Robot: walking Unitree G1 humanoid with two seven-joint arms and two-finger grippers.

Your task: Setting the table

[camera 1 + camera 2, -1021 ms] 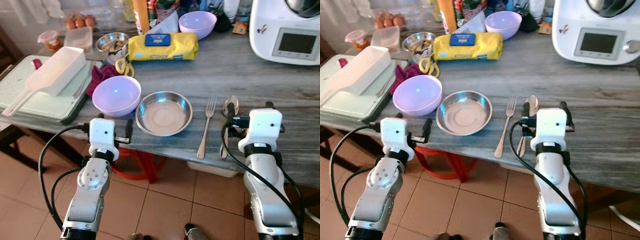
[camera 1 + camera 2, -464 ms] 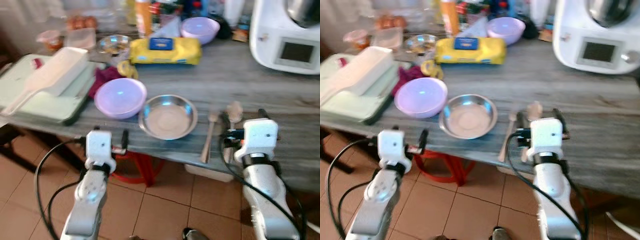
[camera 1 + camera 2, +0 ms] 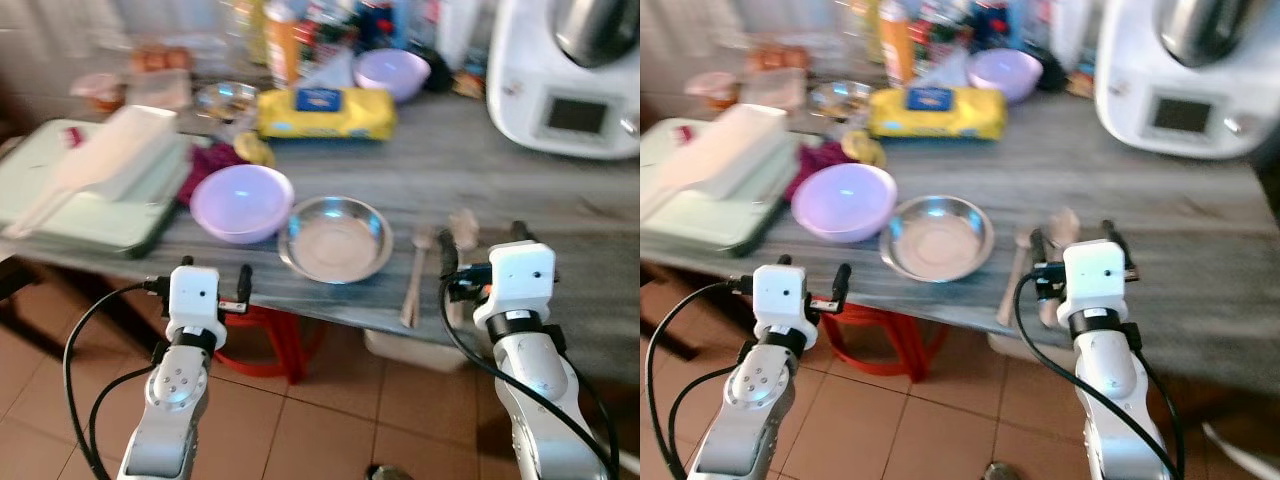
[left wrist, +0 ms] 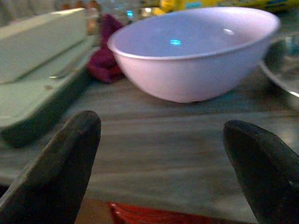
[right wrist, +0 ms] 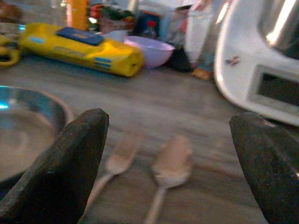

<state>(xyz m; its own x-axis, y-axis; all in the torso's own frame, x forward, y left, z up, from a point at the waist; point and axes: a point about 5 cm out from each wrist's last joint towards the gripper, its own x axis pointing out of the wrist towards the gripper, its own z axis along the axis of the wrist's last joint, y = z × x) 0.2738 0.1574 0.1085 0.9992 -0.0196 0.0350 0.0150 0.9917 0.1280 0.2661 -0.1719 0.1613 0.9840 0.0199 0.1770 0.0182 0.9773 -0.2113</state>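
The table [image 3: 520, 190] carried a lilac bowl [image 3: 241, 202] near its front edge, with a steel dish [image 3: 335, 238] just beside it to the right. Right of the dish lay a fork [image 3: 416, 275] and a spoon [image 3: 460, 240], side by side, handles toward the front edge. The left gripper [image 3: 213, 286] was held in front of the table edge, below the bowl, jaws wide apart and holding nothing. The right gripper [image 3: 478, 248] stood over the fork and spoon handles, jaws likewise wide and empty. Further back were a yellow packet [image 3: 325, 112], a second lilac bowl [image 3: 392, 72], a white appliance [image 3: 565, 85] and a pale green tray [image 3: 95, 195] at the left.
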